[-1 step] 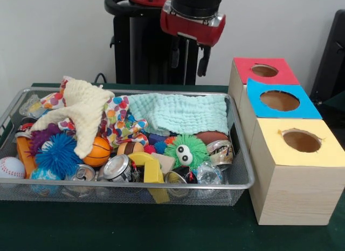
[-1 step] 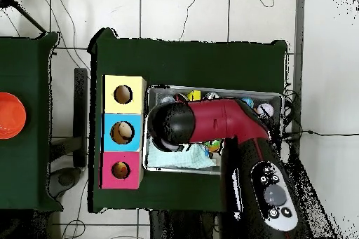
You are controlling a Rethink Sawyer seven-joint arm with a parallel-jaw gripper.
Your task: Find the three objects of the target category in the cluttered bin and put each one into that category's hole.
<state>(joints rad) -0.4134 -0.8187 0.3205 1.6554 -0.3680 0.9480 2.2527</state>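
The target category was not given, so the likely candidates had to be judged from the wire bin (image 1: 237, 170) itself. Nearest the camera, the crushed cans (image 1: 117, 167) along the front edge looked light, stiff and slippery, with dented walls that would probably take a pinch across the body better than at the rim. At about 9 o'clock in the bin lay the baseball (image 1: 11, 167), hard and round, and just beyond it the small basketball (image 1: 99, 149) and the blue spiky ball (image 1: 58, 154); the spiky one seemed soft and easy to squeeze, while the smooth balls could roll away from a loose grasp. The cloths (image 1: 180, 112) farther back were limp and should lift from any bunched fold. At 3 o'clock stood 3 boxes, yellow (image 1: 291, 170), blue (image 1: 280, 100) and red (image 1: 264, 70), nearest to farthest. The gripper (image 1: 190, 55) hung above the inside of the bin with its 2 fingers apart and nothing between them. The overhead view hid much of the bin under the arm, yet it showed something lying inside the blue and red holes, which the front view did not.
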